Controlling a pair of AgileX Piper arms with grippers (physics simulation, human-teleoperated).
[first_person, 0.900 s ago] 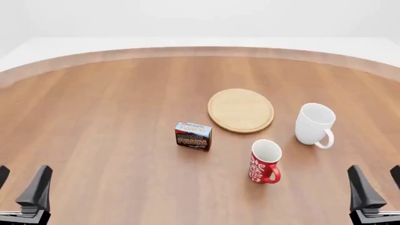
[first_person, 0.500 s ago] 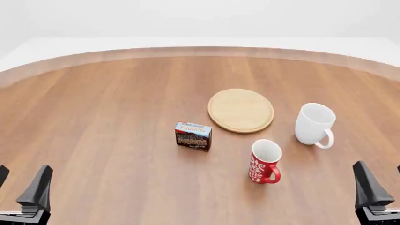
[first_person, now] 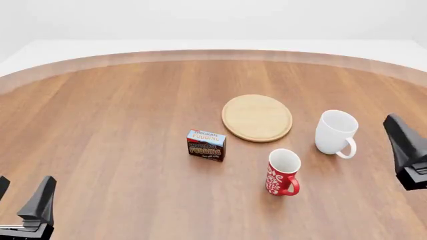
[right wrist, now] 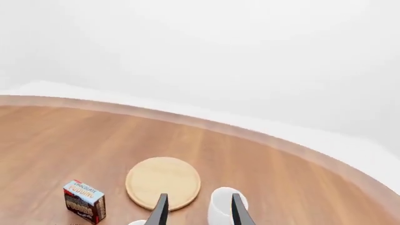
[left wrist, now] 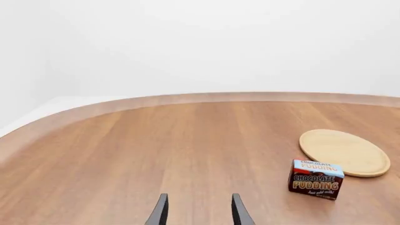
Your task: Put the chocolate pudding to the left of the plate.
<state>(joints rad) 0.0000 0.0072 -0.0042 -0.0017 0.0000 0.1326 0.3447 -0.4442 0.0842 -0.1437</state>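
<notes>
Chocolate pudding is standing just left-front of the plate; left gripper and right gripper are hovering apart-fingered, gripping nothing.

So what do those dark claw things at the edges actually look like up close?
Each is a two-fingered gripper. The left gripper and right gripper are matte black to dark grey, with flat, blade-like fingers that taper to narrow tips, on blocky dark bodies. In the wrist views only the two slim finger tips show. No cables, markings or labels are visible.
</notes>
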